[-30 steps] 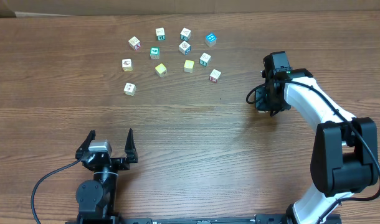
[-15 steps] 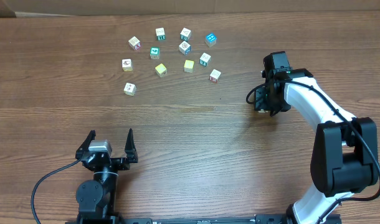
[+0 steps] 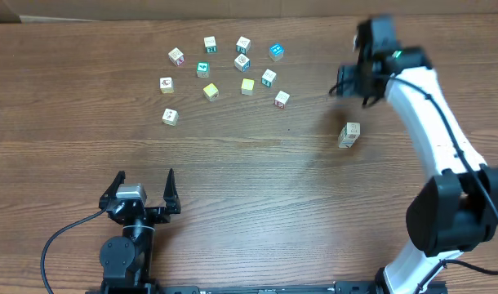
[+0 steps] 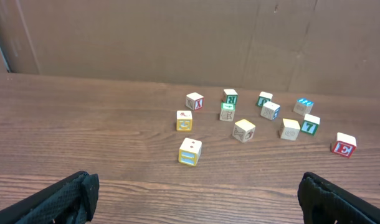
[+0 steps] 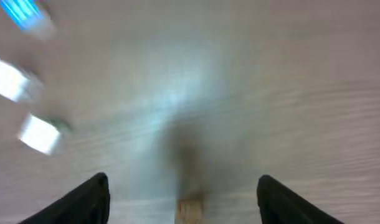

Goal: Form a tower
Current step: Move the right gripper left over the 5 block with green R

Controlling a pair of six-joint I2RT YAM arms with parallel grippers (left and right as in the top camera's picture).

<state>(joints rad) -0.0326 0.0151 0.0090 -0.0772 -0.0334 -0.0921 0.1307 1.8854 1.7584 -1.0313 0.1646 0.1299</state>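
Tower [image 3: 349,135] stands alone; loose cubes [image 3: 247,86] well apart.

Tower [image 3: 349,135]: free-standing, right of centre on tabletop [image 3: 249,188]

Narrow stack of small pale wood cubes, seen almost straight down in overhead, so cube count can't be told (top face pale w/ a faint mark, colour unclear). Stands upright, a strip of its side faces showing below the top, nothing touching it. In right wrist view the tower [image 5: 190,211] is only a blurred pale patch at btm centre.
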